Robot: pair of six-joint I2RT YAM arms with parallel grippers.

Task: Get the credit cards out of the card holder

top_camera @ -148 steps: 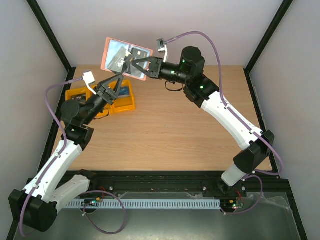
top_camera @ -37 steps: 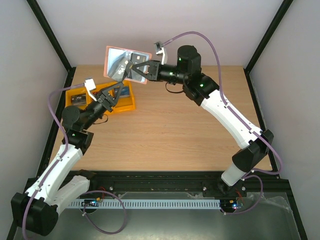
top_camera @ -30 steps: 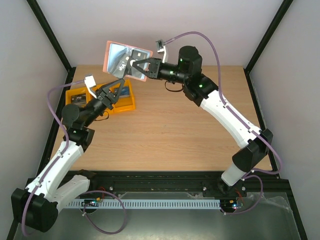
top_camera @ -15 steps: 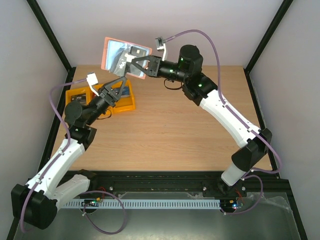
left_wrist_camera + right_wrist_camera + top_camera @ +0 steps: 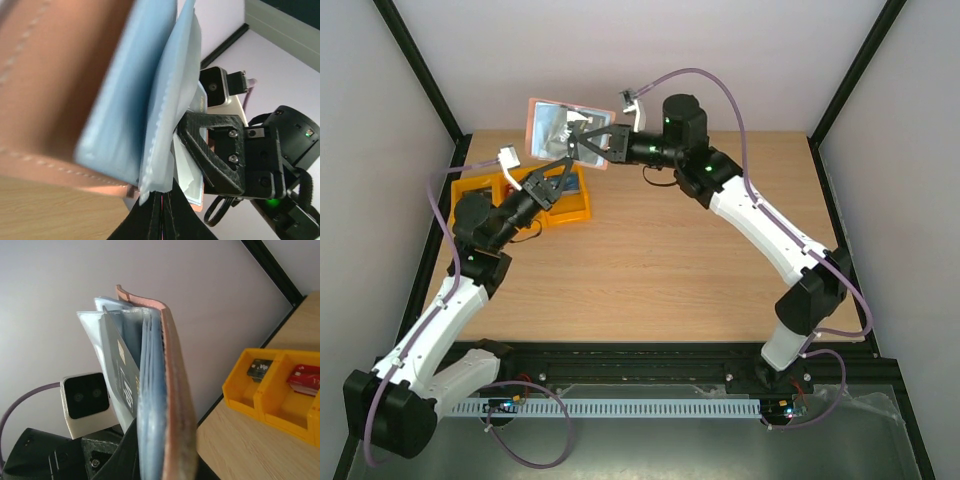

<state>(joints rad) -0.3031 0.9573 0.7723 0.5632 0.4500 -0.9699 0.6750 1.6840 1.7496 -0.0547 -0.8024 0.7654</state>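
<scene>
Flat rectangular card holder (image 5: 548, 120), pinkish-brown leather cover with pale blue-grey plastic sleeves. It is up in the air near the back wall, over the far left part of the light wooden table (image 5: 660, 270) and not touching it. The open face tilts toward the overhead camera.

Right gripper (image 5: 578, 143): the black two-finger jaws are closed down on the lower right part of the holder and carry it. In the right wrist view the holder rises edge-on from between the fingers, cover to the right, sleeves fanned a little to the left. A dark grey card (image 5: 121, 371) with a small gold chip sits tucked in one of the outer clear sleeves.

Left gripper (image 5: 561, 169): reaches up from below and left to the holder's lower edge, close to the right gripper. The jaws are pressed fully together. In the left wrist view the closed tips meet right at the bottom corner of a translucent pale sleeve (image 5: 167, 115). A thin reddish line shows between the tips. I cannot tell whether sleeve or card is nipped there.

Yellow three-compartment plastic tray (image 5: 576, 211): sits on the table at far left, beneath the left gripper and farther from the overhead camera than the raised holder. The right wrist view shows a dark card (image 5: 258, 368) lying in one compartment and a red card (image 5: 303, 376) in the next. Both are well apart from the holder.
</scene>
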